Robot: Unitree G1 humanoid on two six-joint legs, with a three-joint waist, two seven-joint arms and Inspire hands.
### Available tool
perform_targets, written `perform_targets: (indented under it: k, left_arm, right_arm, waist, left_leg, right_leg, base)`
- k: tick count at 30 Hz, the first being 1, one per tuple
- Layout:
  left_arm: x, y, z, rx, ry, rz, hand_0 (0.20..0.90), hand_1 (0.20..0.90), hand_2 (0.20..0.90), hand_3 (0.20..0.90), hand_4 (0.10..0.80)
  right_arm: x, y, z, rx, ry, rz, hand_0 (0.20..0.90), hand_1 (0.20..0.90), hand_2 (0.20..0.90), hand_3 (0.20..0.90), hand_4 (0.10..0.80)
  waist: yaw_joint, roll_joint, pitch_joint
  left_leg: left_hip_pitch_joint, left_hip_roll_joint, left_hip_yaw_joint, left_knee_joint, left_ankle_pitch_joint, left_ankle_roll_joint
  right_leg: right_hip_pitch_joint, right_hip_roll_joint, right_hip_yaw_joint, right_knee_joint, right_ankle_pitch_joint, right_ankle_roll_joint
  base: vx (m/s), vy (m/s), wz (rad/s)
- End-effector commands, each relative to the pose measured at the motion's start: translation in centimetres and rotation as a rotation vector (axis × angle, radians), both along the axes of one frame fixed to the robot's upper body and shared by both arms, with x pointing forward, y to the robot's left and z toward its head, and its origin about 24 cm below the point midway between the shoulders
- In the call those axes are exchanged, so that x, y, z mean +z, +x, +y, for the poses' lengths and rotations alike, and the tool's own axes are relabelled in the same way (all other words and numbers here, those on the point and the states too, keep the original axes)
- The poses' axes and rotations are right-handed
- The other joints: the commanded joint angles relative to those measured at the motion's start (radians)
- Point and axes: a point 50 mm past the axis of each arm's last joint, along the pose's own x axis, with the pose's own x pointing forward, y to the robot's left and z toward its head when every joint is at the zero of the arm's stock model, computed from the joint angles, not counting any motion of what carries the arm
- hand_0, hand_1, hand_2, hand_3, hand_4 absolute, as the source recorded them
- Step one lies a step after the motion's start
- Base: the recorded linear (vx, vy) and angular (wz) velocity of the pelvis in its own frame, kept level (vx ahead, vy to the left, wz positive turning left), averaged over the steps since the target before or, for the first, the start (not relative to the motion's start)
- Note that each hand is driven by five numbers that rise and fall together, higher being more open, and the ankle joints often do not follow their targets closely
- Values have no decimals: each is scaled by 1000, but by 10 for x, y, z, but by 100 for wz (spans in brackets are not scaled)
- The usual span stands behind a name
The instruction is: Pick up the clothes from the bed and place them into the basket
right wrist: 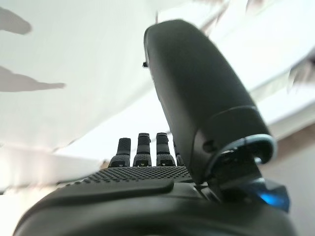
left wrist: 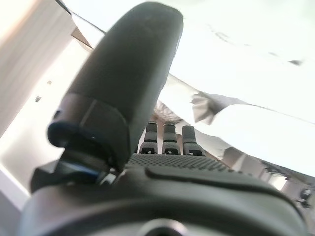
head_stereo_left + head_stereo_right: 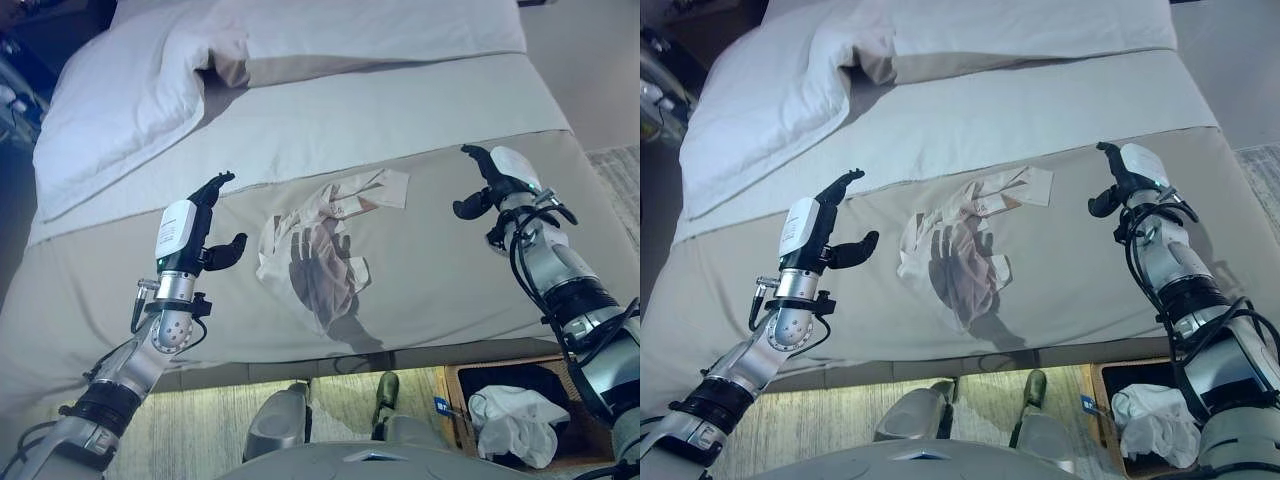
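The cloth (image 3: 320,240) lay crumpled mid-bed (image 3: 420,130), between the hands and touched by neither; the left hand (image 3: 190,238) and right hand (image 3: 495,178) hung spread wide and empty; the basket (image 3: 470,378), right of the bed's foot, already held white cloth; best to bring both hands inward and gather the folds before lifting.

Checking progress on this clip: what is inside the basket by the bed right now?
A crumpled white garment lies in the basket on the floor by the robot's right arm. That arm hides part of the basket, so anything under the garment cannot be seen. Another garment remains on the bed.
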Motion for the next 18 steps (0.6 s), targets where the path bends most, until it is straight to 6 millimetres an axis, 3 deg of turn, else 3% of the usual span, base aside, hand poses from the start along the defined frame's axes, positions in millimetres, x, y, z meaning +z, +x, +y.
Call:
perform_targets:
  k: [1,7,13,18]
  left_arm:
    - [55,12,5,-25,-32,-283,900,900,900,900,800]
    - [66,14,1,-63,-32,-334,900,900,900,900,800]
    - [75,17,-5,-80,-26,-353,900,900,900,900,800]
    - [73,14,-9,-101,-28,-336,900,900,900,900,800]
  right_arm:
    - [62,19,9,42,-109,-156,900,900,900,900,800]
    - [75,31,13,-7,-147,-157,900,900,900,900,800]
    - [109,43,23,-45,-145,-252,900,900,900,900,800]
    - [140,47,36,-27,-149,-347,900,900,900,900,800]
  waist:
    - [35,2,44]
    - [93,18,139]
    - [143,39,219]
    - [175,50,220]
  left_leg:
    - [-40,-58,-48,167,-120,16]
    - [-141,-101,-82,341,-167,27]
    - [-262,-143,-83,529,-235,59]
    - [-383,-188,-78,651,-277,79]
  right_leg:
    - [-70,-6,-48,295,-165,-86]
    - [-132,-39,-89,467,-233,-109]
    - [-222,-77,-112,673,-305,-140]
    - [-341,-98,-121,812,-348,-148]
  base:
    - [-16,9,21]
    - [-40,8,31]
    - [-42,22,24]
    - [-33,61,29]
